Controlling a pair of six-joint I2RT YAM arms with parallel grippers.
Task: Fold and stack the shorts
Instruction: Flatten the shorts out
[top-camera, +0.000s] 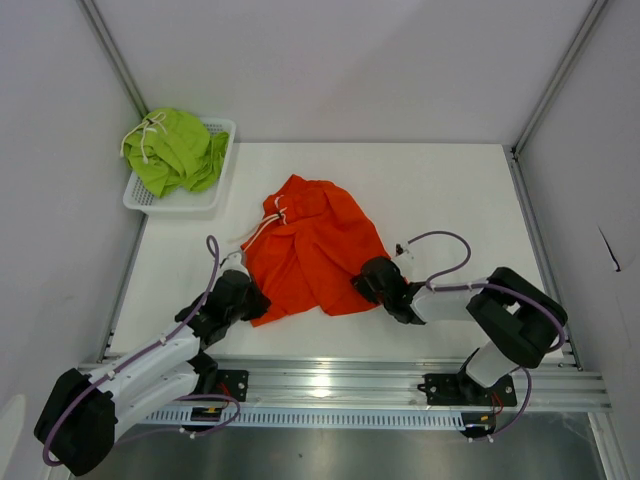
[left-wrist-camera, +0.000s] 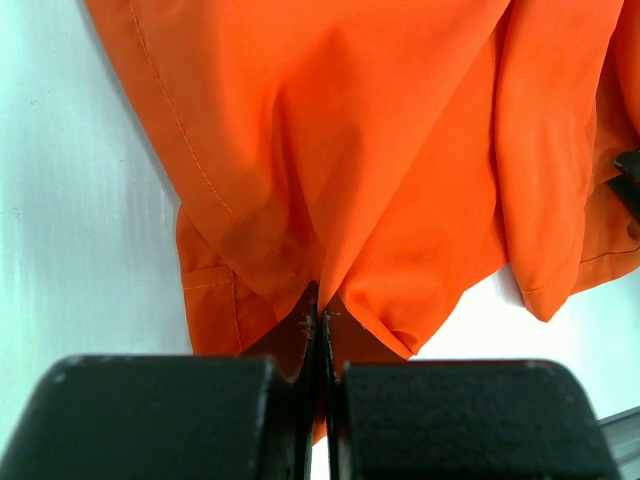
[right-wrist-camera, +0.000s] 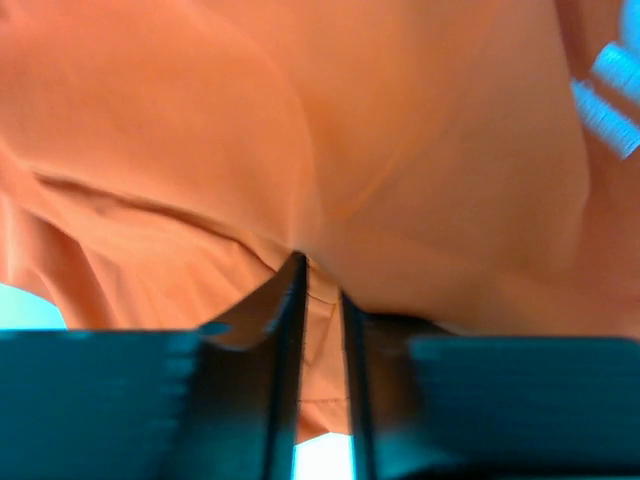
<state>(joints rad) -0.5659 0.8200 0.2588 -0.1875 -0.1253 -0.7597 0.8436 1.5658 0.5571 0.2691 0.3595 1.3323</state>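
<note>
The orange shorts (top-camera: 315, 250) lie crumpled in the middle of the white table, their white drawstring (top-camera: 265, 225) trailing to the left. My left gripper (top-camera: 258, 300) sits at their near left hem, shut on a pinch of orange fabric (left-wrist-camera: 350, 150) at the fingertips (left-wrist-camera: 320, 310). At the near right hem, my right gripper (top-camera: 362, 283) has its jaws narrowly apart, with a fold of orange cloth (right-wrist-camera: 300, 130) filling the gap (right-wrist-camera: 322, 280). The lime green shorts (top-camera: 175, 150) are bunched in the basket at the back left.
The white mesh basket (top-camera: 225, 150) stands at the table's far left corner, against the left wall. Grey walls close in both sides and the back. A metal rail (top-camera: 330, 380) runs along the near edge.
</note>
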